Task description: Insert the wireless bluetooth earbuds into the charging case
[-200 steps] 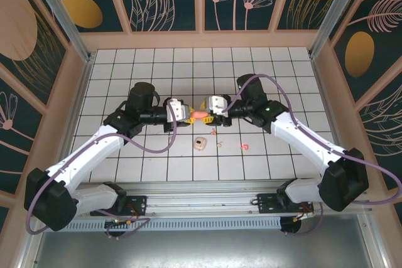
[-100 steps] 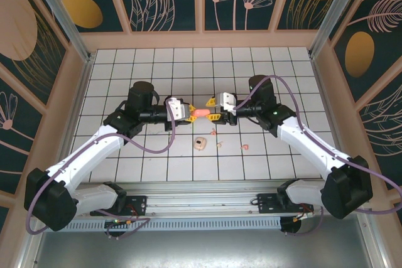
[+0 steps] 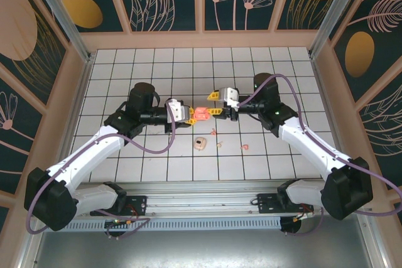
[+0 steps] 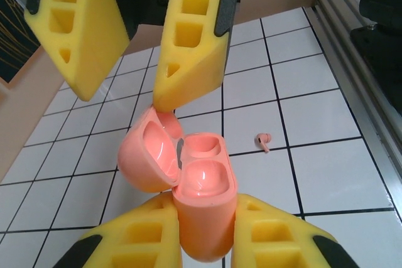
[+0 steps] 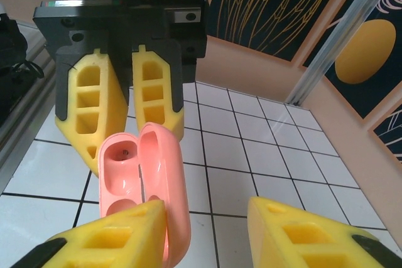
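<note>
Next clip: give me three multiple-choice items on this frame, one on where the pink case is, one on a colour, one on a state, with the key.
1. The pink case is:
A) lying on the tiles
B) gripped by the left end effector
C) tucked against the back wall

2. The other case, down on the tiled table, is:
A) cream
B) blue
C) black

3. The pink case's lid is:
A) shut
B) swung open
C) off and lying on the table

Key:
1 B, the left wrist view shows its own yellow fingers pinching the case body.
2 A, it looks pale cream in the top view.
3 B, the lid leans back on its hinge, showing the inside.
</note>
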